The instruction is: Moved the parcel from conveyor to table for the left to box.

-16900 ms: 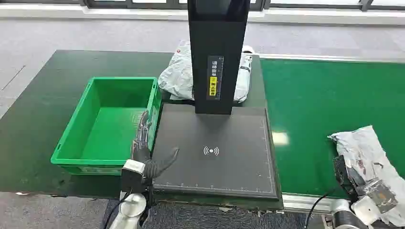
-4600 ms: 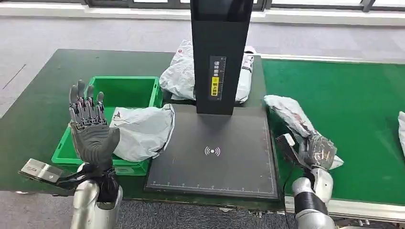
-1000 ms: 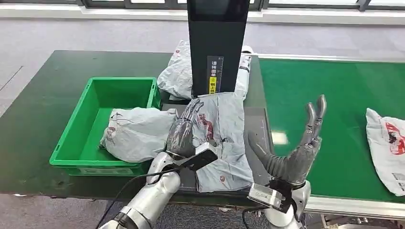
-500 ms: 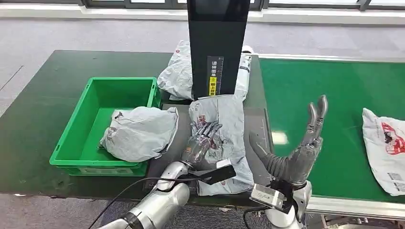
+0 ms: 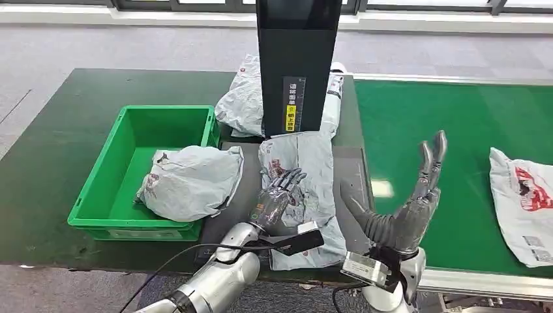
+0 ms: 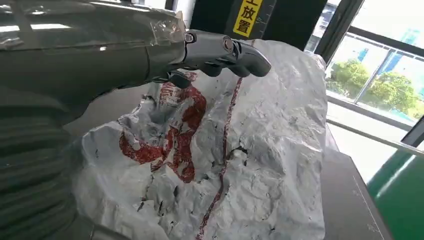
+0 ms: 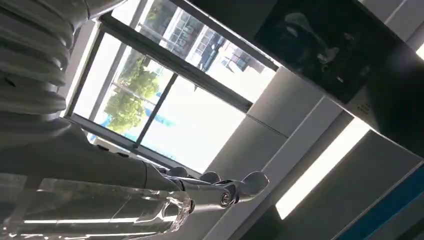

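Observation:
A crumpled grey parcel (image 5: 306, 176) with red print lies on the black scanner pad (image 5: 352, 176) in front of the black post. My left hand (image 5: 277, 195) rests on the parcel's near left part, fingers spread over it without closing. In the left wrist view the fingers (image 6: 225, 50) reach across the top of the parcel (image 6: 250, 165). My right hand (image 5: 407, 205) is raised beside the pad's right edge, open and empty, fingers pointing up; it also appears against the ceiling (image 7: 150, 185). The green box (image 5: 124, 143) at the left holds another grey parcel (image 5: 189, 182).
The tall black scanner post (image 5: 297, 65) stands at the pad's far edge, with more grey parcels (image 5: 241, 101) behind it. On the green conveyor (image 5: 443, 130) a white parcel (image 5: 525, 202) lies at the far right. Dark green table surface surrounds the box.
My left hand has moved right onto the parcel on the pad. The right hand has risen and opened. The parcel on the conveyor has drifted left.

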`<state>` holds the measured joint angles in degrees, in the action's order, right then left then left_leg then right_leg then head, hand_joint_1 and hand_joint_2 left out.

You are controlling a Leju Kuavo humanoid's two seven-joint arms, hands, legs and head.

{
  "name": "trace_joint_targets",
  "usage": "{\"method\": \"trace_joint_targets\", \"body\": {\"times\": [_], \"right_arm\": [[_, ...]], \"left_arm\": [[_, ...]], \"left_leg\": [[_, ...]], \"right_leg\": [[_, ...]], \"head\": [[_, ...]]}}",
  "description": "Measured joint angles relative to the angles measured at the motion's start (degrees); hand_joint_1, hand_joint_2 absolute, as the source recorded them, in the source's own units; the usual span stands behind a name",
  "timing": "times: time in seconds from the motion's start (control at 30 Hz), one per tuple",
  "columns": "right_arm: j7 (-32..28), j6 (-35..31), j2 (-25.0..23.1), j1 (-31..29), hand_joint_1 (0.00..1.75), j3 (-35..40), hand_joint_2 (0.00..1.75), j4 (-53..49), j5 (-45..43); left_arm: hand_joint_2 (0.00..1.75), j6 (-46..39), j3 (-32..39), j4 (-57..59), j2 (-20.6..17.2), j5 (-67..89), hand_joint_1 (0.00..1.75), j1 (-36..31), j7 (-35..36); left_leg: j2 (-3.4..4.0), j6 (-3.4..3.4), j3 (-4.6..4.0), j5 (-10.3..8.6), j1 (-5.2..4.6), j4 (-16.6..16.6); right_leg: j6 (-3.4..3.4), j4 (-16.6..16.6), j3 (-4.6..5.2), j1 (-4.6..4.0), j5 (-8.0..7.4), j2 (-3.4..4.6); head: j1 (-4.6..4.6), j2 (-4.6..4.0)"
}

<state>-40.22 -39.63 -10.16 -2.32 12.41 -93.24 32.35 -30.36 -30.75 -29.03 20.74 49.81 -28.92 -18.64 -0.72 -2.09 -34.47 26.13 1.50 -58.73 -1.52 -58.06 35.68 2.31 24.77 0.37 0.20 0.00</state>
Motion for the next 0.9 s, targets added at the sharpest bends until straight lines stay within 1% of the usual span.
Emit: {"method": "trace_joint_targets", "body": {"times": [0.9], "right_arm": [[0.0,0.0,0.17,0.0,0.0,0.0,1.75,0.0,0.0]], "left_arm": [[1.75,0.0,-0.09,0.02,0.0,-0.07,0.0,-0.03,0.0]], "left_leg": [[0.0,0.0,0.0,0.0,0.0,0.0]], "right_leg": [[0.0,0.0,0.0,0.0,0.0,0.0]], "head": [[0.0,0.0]]}}
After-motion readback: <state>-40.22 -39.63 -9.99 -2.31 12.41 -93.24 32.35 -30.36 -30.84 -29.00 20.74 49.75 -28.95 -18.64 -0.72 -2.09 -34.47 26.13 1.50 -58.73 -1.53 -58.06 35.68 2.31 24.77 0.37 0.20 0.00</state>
